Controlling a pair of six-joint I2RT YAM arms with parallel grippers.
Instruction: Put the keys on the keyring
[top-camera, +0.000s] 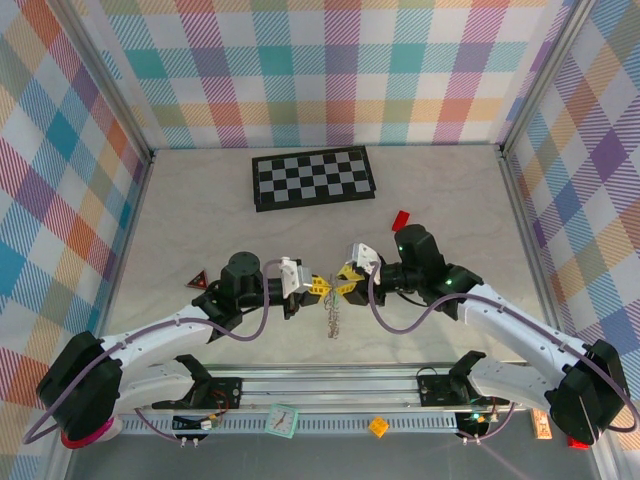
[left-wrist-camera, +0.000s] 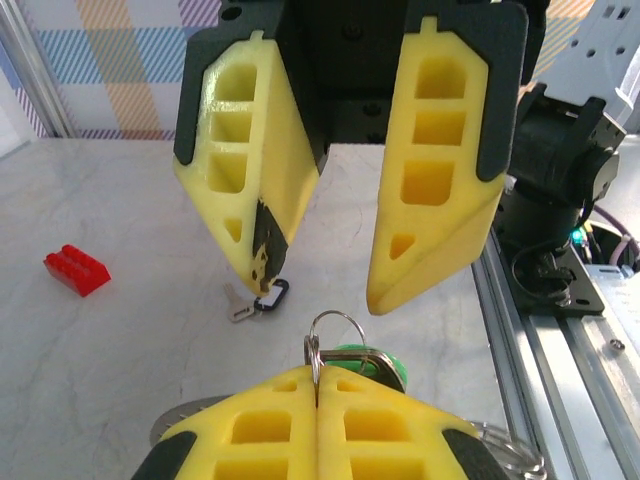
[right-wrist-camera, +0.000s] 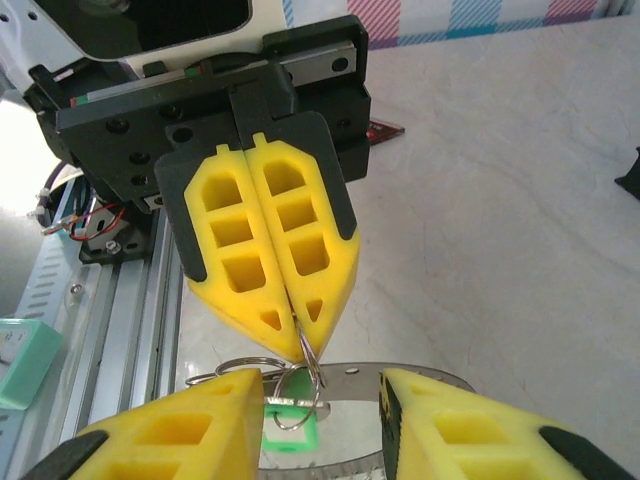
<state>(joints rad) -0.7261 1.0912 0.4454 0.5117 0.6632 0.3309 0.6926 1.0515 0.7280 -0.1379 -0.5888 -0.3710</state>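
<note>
Left gripper (left-wrist-camera: 318, 388), frame bottom, pinches a wire loop (left-wrist-camera: 337, 315) beside the green key (left-wrist-camera: 385, 362); right gripper (left-wrist-camera: 325, 292) stands parted; thin wire may slip free.

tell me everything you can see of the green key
Only the bright green plastic head of the green key shows; its metal blade is hidden. It hangs just below the fingertips of the shut left gripper, which pinches a thin wire loop right above it. The head is seen against the flat grey keyring. Whether the loop passes through the head cannot be told.
</note>
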